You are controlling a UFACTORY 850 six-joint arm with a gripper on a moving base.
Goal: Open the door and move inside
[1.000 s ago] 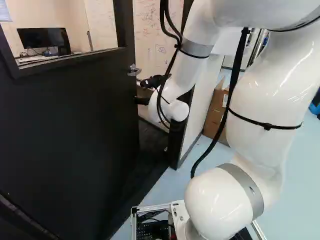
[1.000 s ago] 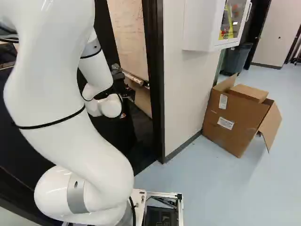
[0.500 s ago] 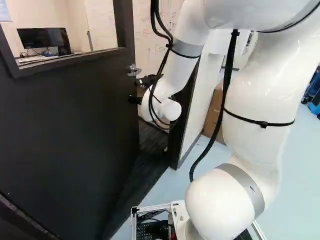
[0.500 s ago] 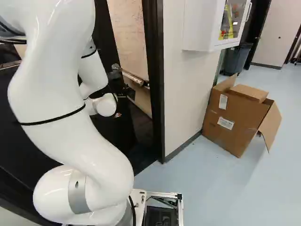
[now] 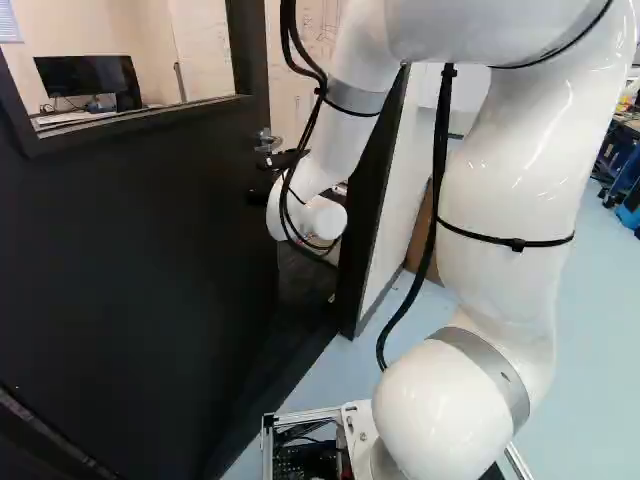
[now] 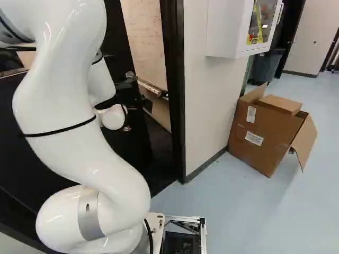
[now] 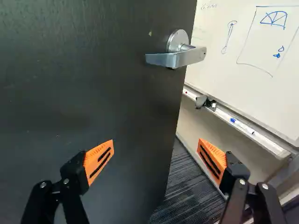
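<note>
The dark door (image 5: pixel 130 270) stands ajar, with a gap between its free edge and the dark door frame (image 5: pixel 365 240). My gripper (image 5: pixel 262 190) is close to the door's face, below the handle (image 5: pixel 268 140), in the left base view. In the wrist view, the silver lever handle (image 7: pixel 175 57) sits near the door's edge, ahead of the gripper (image 7: pixel 156 156). Its orange-padded fingers are wide apart with nothing gripped. One finger is in front of the door (image 7: pixel 93 93), the other in front of the opening beside its edge.
Through the opening show a whiteboard (image 7: pixel 252 42) with a marker tray (image 7: pixel 238 123) and dark carpet (image 7: pixel 184 191). Right of the doorway are a white wall (image 6: pixel 206 106), a wall cabinet (image 6: pixel 233 29) and a cardboard box (image 6: pixel 267 132) on the floor.
My arm has swung leftward in the left base view, carrying the gripper from near the door's edge to over its face. The base and the door show no visible shift.
</note>
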